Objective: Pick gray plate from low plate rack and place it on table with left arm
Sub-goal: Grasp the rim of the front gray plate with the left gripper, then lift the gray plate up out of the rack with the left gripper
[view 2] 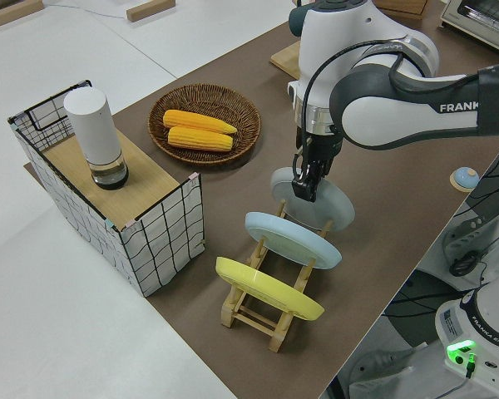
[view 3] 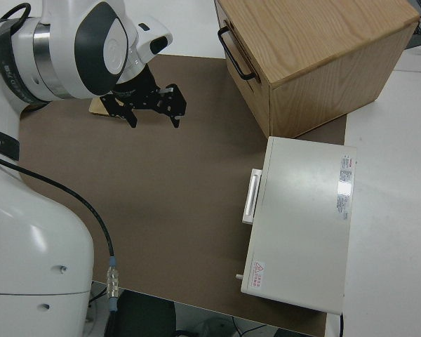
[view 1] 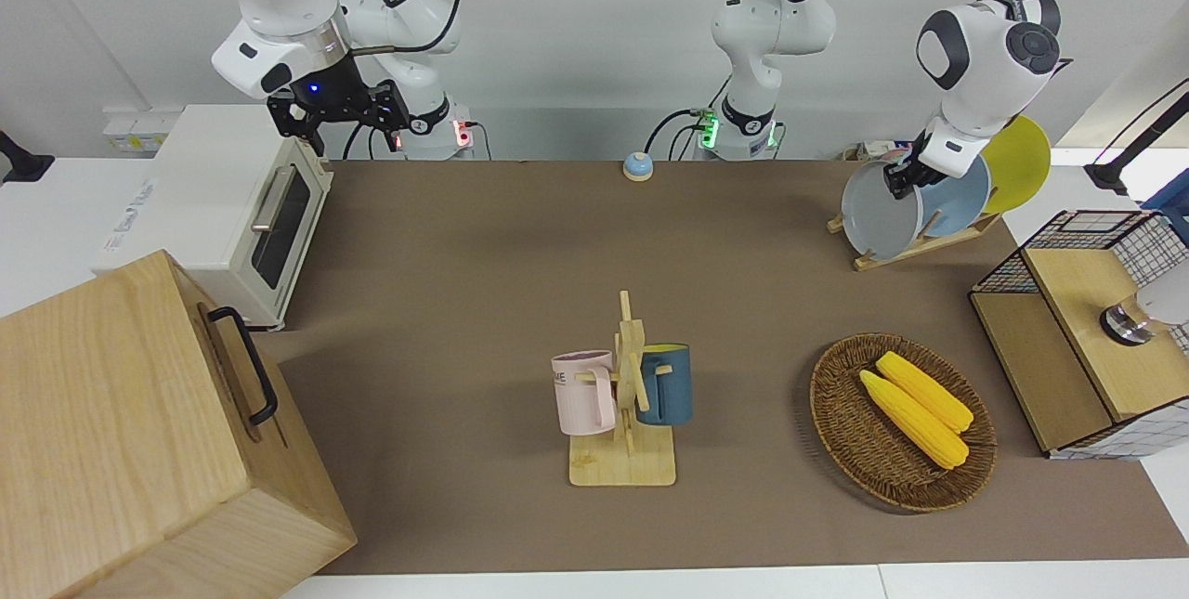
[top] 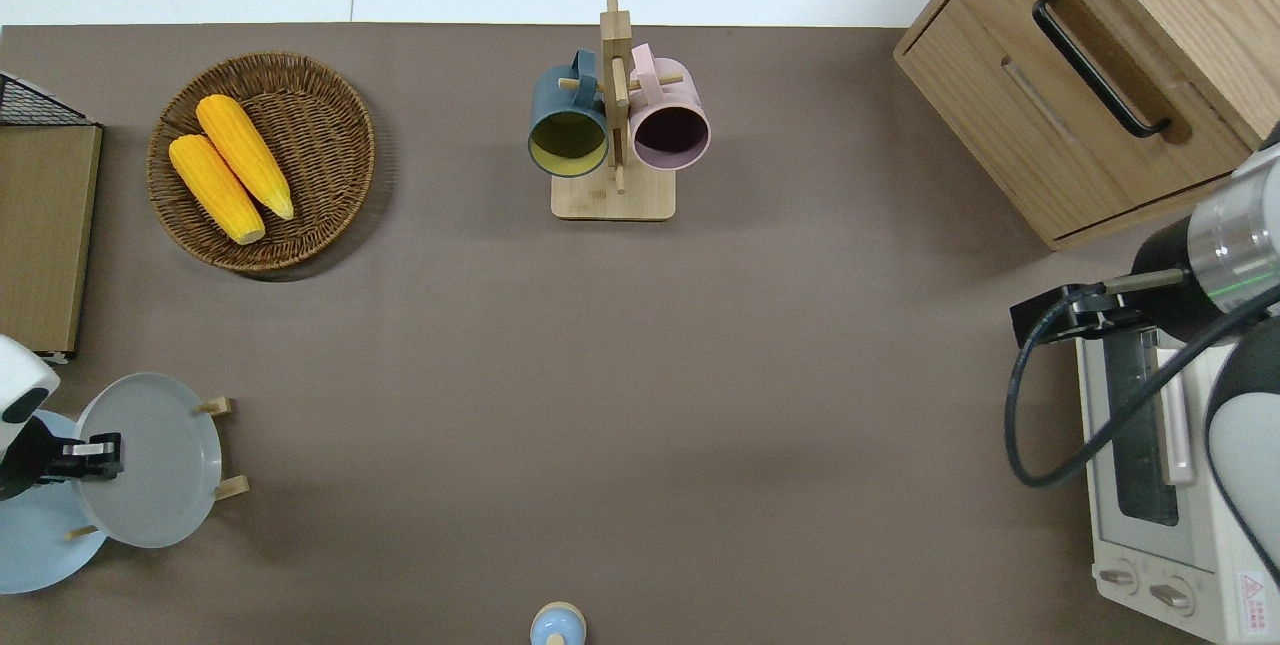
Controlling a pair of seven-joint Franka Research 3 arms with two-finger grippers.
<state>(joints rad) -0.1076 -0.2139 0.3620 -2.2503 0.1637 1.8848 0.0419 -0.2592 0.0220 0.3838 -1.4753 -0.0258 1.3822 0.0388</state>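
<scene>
The gray plate (view 1: 879,214) stands tilted in the rack (view 1: 915,246), in the slot farthest from the blue plate (view 1: 961,198) and yellow plate (view 1: 1017,162), near the counter (view 1: 520,283) corner at the left arm's end, on the robots' edge. The left gripper (view 1: 906,179) sits on the plate's upper rim, fingers (view 2: 306,184) clamped on it; the overhead view shows them pinching the rim where it faces the blue plate. The plate's lower edge looks to be in or just above its slot, though we cannot tell whether it has cleared the pegs.

We judge the step in hand to be the lift out of the rack. To do it well, we should draw the plate up along its own slant until the bottom edge is free of the pegs, keeping off the blue plate beside it. Then we carry it toward the open counter, clear of the corn basket (view 1: 901,421), level it and lower it flat before opening. A rim pinch can let it swing, so slow moves suit. The right arm is parked, its fingers (view 3: 174,105) apart.
</scene>
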